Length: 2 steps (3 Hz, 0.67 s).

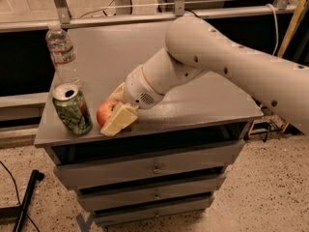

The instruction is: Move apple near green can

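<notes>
The red apple (pixel 106 112) with yellowish patches rests on the grey cabinet top (pixel 193 105), just right of the green can (pixel 72 109). The can stands upright near the front left corner, its silver top and opening showing. My gripper (pixel 115 111) reaches in from the right on a thick white arm. Its cream fingers (pixel 118 121) sit on either side of the apple, one in front and one behind, opening around it. A narrow gap separates the apple from the can.
A clear plastic water bottle (pixel 61 53) stands upright behind the can at the left edge. The cabinet has several drawers (pixel 154 168) below. A metal rail (pixel 145 16) runs behind the top. A black pole (pixel 26 197) lies on the speckled floor at left.
</notes>
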Each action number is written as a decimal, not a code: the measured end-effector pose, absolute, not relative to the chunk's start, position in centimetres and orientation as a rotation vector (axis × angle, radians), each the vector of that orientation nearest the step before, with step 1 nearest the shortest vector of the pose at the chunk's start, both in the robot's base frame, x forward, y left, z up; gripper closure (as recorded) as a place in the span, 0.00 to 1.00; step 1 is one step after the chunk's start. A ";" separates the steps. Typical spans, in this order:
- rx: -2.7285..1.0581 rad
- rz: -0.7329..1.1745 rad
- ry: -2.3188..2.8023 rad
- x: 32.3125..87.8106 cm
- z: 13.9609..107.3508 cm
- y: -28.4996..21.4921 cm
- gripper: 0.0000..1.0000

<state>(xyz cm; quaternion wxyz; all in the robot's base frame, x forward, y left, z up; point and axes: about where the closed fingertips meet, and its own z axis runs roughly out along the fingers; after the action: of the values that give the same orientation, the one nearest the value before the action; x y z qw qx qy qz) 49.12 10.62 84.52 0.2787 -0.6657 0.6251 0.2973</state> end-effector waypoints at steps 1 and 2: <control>-1.790 0.795 1.674 49.1 84.5 10.8 0.00; -1.788 0.799 1.672 49.0 84.5 10.8 0.00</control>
<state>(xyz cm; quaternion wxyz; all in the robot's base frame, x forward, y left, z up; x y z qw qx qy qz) 49.04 10.78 84.48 0.2793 -0.6668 0.6235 0.2978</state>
